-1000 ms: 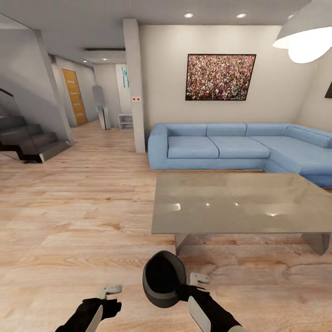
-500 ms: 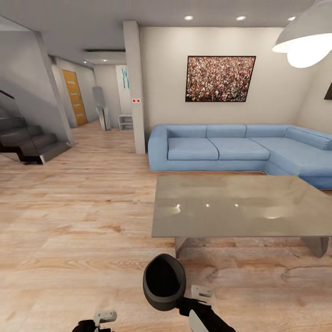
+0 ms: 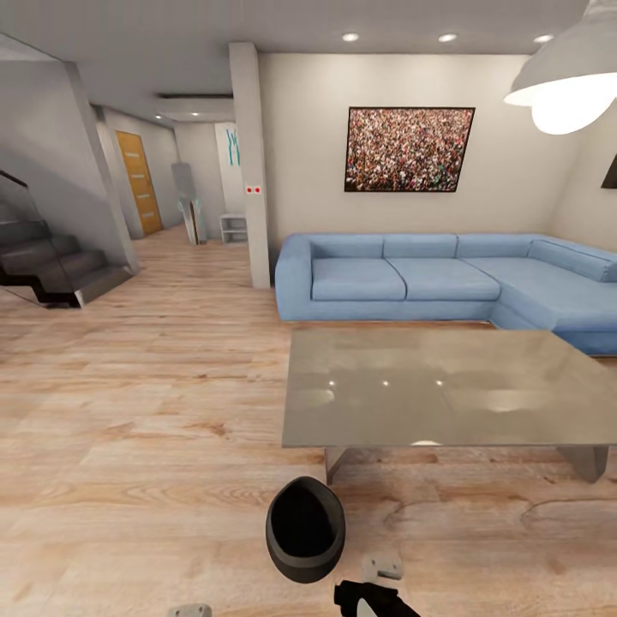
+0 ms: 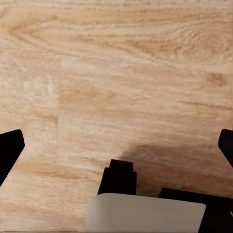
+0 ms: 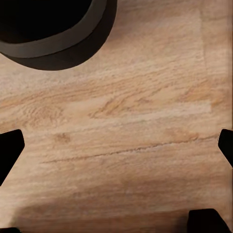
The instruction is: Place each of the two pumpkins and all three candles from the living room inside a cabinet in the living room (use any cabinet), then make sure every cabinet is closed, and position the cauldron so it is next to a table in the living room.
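The black cauldron (image 3: pixel 305 527) stands on the wood floor just in front of the table's (image 3: pixel 428 386) near-left leg, mouth up. In the right wrist view the cauldron (image 5: pixel 53 29) lies beyond my right gripper (image 5: pixel 116 145), whose fingers are spread wide with only bare floor between them. In the head view the right gripper (image 3: pixel 377 576) sits low, just behind and right of the cauldron, apart from it. My left gripper (image 4: pixel 116 145) is open over empty floor, and a sliver of the left gripper (image 3: pixel 190 610) shows at the head view's lower edge. Pumpkins, candles and cabinet are out of view.
A blue corner sofa (image 3: pixel 446 278) runs behind the table. A white pillar (image 3: pixel 250 163) stands left of the sofa, with a hallway and stairs (image 3: pixel 51 266) further left. Open wood floor (image 3: pixel 137 403) stretches left of the table. A pendant lamp (image 3: pixel 566 81) hangs at upper right.
My right gripper has let go of the cauldron and drawn back. Both arms have dropped toward the picture's lower edge. The cauldron stays by the table leg; the camera shifted slightly.
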Controlling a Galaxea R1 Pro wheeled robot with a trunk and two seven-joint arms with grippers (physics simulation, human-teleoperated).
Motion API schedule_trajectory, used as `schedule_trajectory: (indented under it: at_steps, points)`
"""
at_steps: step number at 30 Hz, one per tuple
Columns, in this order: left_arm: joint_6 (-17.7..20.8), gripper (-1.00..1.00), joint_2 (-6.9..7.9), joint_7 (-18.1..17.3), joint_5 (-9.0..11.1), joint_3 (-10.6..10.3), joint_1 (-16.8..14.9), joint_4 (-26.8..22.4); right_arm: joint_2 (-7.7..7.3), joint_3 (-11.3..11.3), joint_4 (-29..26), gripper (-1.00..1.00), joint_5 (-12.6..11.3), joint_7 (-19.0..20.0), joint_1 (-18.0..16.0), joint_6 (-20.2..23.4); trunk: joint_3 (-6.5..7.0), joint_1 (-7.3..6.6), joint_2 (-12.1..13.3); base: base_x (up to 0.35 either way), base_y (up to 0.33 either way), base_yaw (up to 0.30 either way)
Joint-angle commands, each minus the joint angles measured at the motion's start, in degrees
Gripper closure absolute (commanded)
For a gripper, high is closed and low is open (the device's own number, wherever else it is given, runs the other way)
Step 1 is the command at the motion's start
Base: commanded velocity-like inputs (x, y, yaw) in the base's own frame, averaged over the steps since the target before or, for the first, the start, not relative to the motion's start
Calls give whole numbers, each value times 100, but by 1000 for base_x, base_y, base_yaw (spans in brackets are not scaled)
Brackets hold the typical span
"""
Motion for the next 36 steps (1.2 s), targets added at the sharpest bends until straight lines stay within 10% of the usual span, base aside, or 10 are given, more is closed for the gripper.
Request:
schedule_trajectory:
  at_steps: [1,24,36]
  points:
    - [-28,-100,-1,1,1,0,0,28,0,0,11,-100,0,1,0,0,19,-23,42,0,0,0]
    - [-322,-100,24,2,-5,-15,122,232,0,-10,927,-100,1,17,3,-169,432,-528,964,-87,0,0]
    - [-1195,-100,46,6,-14,-47,259,1081,0,-6,1111,-100,5,20,366,-382,647,-791,1445,-2,0,0]
